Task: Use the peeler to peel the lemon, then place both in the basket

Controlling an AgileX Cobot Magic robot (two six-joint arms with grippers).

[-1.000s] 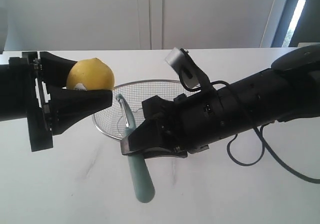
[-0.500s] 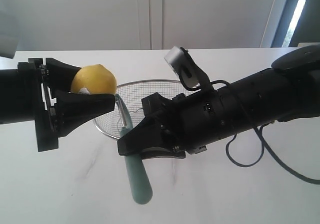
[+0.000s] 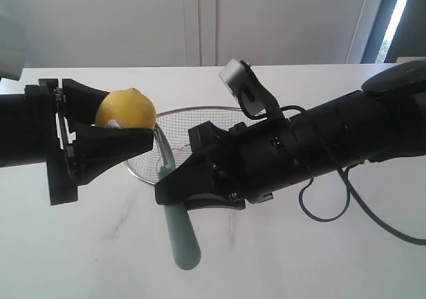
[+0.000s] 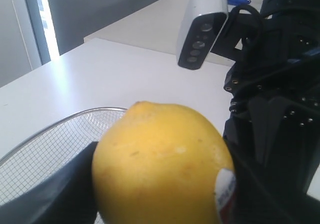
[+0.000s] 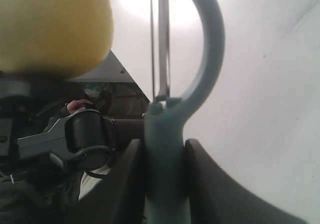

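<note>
Exterior view: your white table (image 3: 333, 259), pale wall (image 3: 100, 19) behind; left gripper (image 3: 130, 117) grips lemon (image 3: 125, 104), right gripper (image 3: 172, 191) grips peeler (image 3: 183, 242)

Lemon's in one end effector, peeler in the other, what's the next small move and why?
Probably nudge the peeler blade onto the lemon: left end effector grips the lemon, right end effector grips the peeler's handle, and a gap separates blade from fruit.
</note>
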